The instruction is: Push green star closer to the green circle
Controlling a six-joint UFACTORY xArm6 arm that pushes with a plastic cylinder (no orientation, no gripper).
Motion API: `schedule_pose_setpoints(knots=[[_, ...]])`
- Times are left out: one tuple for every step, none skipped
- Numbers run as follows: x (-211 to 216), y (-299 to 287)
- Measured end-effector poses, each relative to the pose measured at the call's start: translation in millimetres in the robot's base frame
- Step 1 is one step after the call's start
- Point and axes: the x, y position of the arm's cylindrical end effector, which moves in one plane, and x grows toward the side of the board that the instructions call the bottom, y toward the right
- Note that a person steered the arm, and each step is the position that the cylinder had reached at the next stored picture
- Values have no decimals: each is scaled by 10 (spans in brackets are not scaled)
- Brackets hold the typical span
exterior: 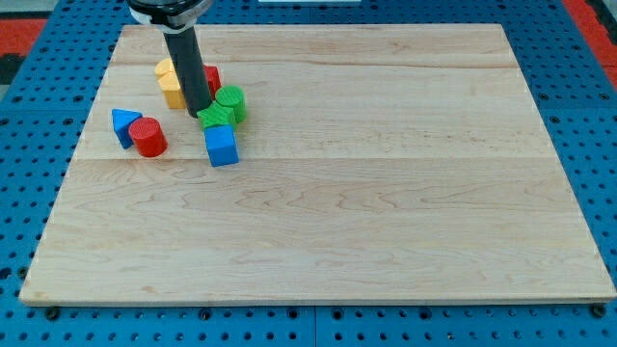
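A: where's my tip (198,113)?
B: on the board (386,222), upper left – we see it touching the green star (215,119) on its left edge. It's a bare rod, nothing to open or clamp

A: green circle (230,101)?
B: just up-right of the star, touching it

A: anything else close?
B: blue cube (222,146) right below the star. Yellow block (171,84) and a red block (211,78) behind the rod – we can't tell their shapes. Blue triangle (123,125) and red cylinder (148,137) sit together further left
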Motion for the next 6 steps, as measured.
schedule_pose_setpoints(knots=[[476, 538], [554, 894], [825, 1305], [1275, 1458], [1155, 704], [535, 621]])
